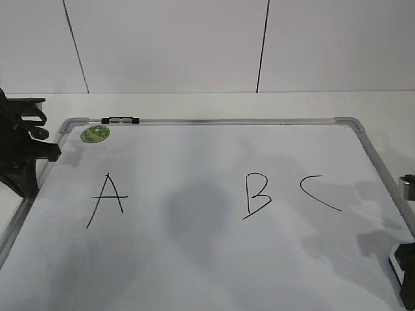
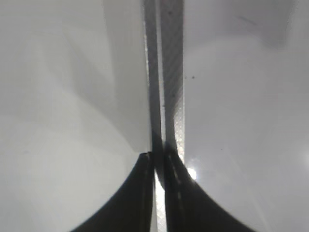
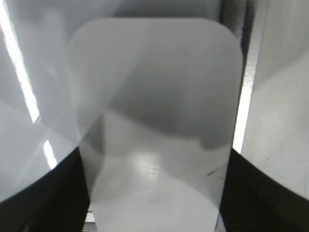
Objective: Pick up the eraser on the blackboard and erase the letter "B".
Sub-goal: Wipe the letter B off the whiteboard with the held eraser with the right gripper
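The blackboard (image 1: 214,259) is a large white board with a silver frame, lying flat. The letter "B" (image 1: 256,194) is drawn in black between "A" (image 1: 107,199) and "C" (image 1: 319,192). The eraser (image 3: 154,121), a white rounded block, fills the right wrist view between the two dark jaws of my right gripper (image 3: 154,193), which touch both its sides. My right arm (image 1: 405,272) is low at the board's right edge. My left gripper (image 2: 158,162) is closed on the board's frame (image 2: 171,72), at the left edge in the exterior view (image 1: 52,152).
A round green sticker (image 1: 94,134) and a small black clip (image 1: 120,120) sit at the board's far left corner. A small grey object (image 1: 407,186) is cut off at the right edge; I cannot tell what it is. A white wall stands behind the table.
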